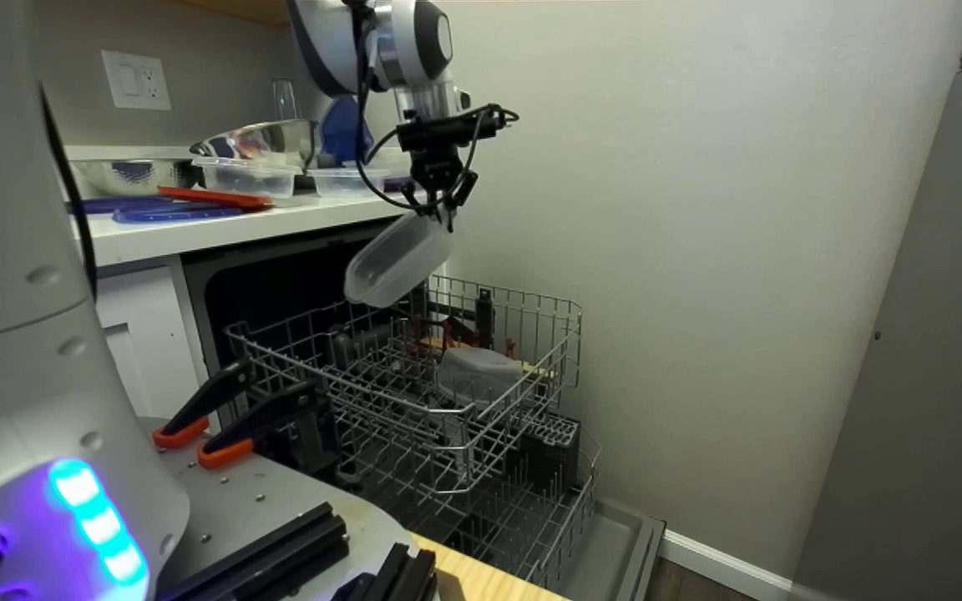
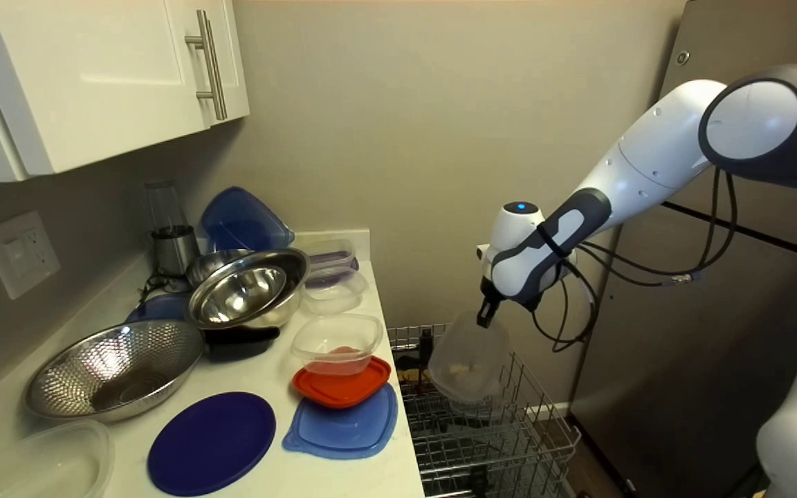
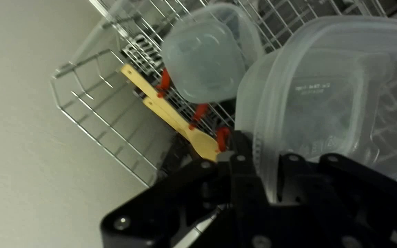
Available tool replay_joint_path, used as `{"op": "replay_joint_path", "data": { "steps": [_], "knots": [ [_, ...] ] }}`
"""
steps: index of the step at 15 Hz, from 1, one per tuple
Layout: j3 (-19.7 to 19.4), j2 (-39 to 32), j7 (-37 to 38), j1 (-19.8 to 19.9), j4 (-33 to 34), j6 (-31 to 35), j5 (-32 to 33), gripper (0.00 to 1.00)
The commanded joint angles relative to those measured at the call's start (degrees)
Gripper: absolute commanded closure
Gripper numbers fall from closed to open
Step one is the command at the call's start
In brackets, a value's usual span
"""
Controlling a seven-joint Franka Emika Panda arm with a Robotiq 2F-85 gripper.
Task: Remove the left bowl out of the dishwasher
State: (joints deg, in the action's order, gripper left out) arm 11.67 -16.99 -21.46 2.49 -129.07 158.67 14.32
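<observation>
My gripper (image 1: 441, 209) is shut on the rim of a translucent pale bowl (image 1: 397, 263), which I take as the left bowl. The bowl hangs tilted above the dishwasher's pulled-out upper rack (image 1: 397, 401). In an exterior view, the gripper (image 2: 487, 317) holds the same bowl (image 2: 464, 360) over the rack, right of the counter. In the wrist view, the bowl's wall (image 3: 322, 103) passes between the two fingers (image 3: 264, 165). A similar translucent bowl (image 3: 202, 58) lies upside down in the rack; it also shows in an exterior view (image 1: 478, 376). The dishwasher door (image 1: 615, 559) is down.
The counter (image 2: 343, 477) beside the dishwasher holds clear containers (image 2: 337, 339), a red lid (image 2: 342, 382), blue lids (image 2: 212, 443), metal bowls (image 2: 246, 294) and a colander (image 2: 118, 370). Wooden spoons (image 3: 171, 113) lie in the rack. A wall (image 1: 698, 250) stands close behind the rack.
</observation>
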Motion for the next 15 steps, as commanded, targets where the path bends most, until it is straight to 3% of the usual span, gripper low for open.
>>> {"op": "replay_joint_path", "data": {
  "steps": [1,2,3,4,9,15],
  "knots": [
    [15.84,-0.06,-14.53,10.61,3.69,-4.55,-16.15,0.99],
    [19.62,-0.05,-18.71,13.43,5.42,-7.87,-21.10,0.99],
    [19.63,0.52,-21.72,13.70,7.10,-13.11,-24.51,0.99],
    [15.27,1.66,-22.80,10.17,8.57,-18.56,-26.58,0.99],
    [5.91,4.51,-24.35,5.62,16.24,-39.88,-27.39,0.99],
    [1.36,2.99,-29.74,2.55,24.08,-51.45,-36.60,0.99]
  ]
}}
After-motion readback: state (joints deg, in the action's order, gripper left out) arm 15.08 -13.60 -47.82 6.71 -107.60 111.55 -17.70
